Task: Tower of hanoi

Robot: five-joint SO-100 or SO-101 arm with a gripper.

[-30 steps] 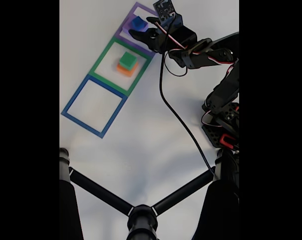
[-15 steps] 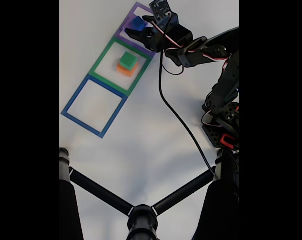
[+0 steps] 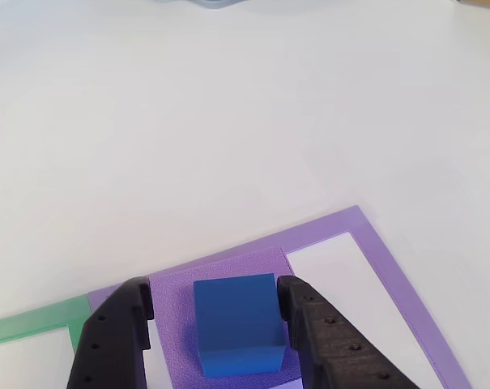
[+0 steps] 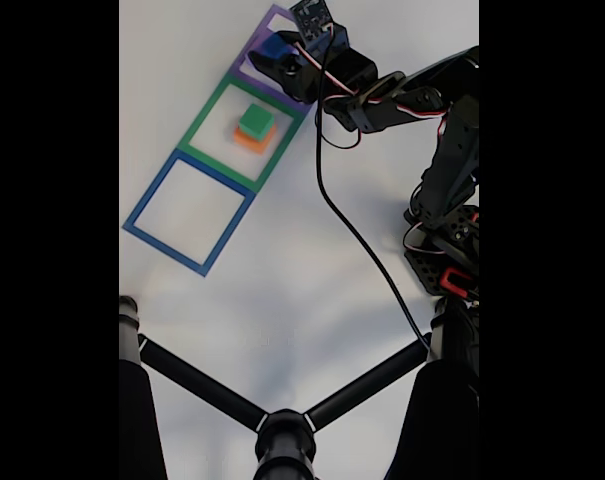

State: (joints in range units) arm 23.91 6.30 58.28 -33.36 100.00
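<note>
The small blue cube [image 3: 238, 324] sits on the flat purple block [image 3: 228, 266], inside the purple square frame [image 3: 390, 259]. My gripper [image 3: 215, 288] is open and low, with one black finger on each side of the cube; the right finger is nearly against it and a gap shows on the left. In the fixed view the gripper [image 4: 272, 52] hovers over the blue cube [image 4: 273, 47] at the top of the purple frame [image 4: 267, 20]. A green block [image 4: 255, 120] rests on an orange block [image 4: 248, 141] inside the green frame [image 4: 203, 113].
A blue frame [image 4: 150, 191] with nothing in it lies below the green one. The arm's black cable [image 4: 352, 230] trails across the white table. Black tripod legs [image 4: 282, 425] cross the bottom of the fixed view. A corner of the green frame [image 3: 34, 324] shows at lower left.
The gripper has moved up and left in the fixed view, from beside the blue cube to straddling it. The blocks have not moved.
</note>
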